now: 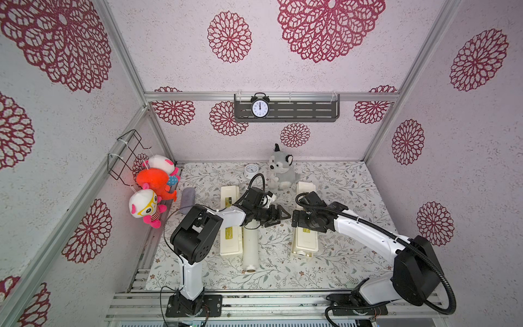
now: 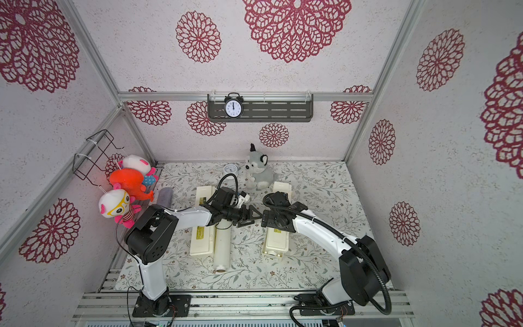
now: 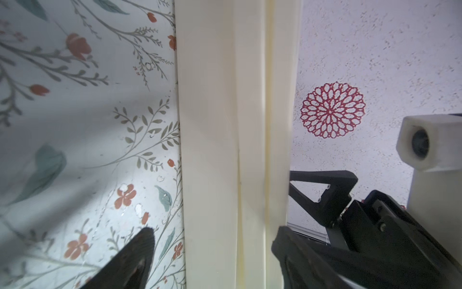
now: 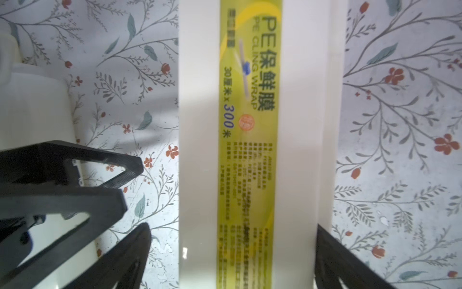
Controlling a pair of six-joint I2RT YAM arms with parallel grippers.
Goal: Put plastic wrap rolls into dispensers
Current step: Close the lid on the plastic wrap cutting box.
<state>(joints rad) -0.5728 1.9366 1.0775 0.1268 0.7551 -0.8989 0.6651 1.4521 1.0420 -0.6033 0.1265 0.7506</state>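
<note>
My right gripper [image 4: 232, 225], spread wide, straddles the shut right box [image 4: 200, 125], my left gripper [image 1: 281, 218] open, empty, so lifting crookedly could drag it, while the roll [image 1: 251, 246] lies toward the mat's [image 1: 283, 273] front edge, beside the left box [image 1: 230, 249].

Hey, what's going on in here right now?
The robot's right gripper hangs open astride the right dispenser, whose lid looks shut. The left gripper is open beside it and holds nothing. One roll lies on the table next to the left dispenser, not yet inside. No second roll is clearly in view.
</note>
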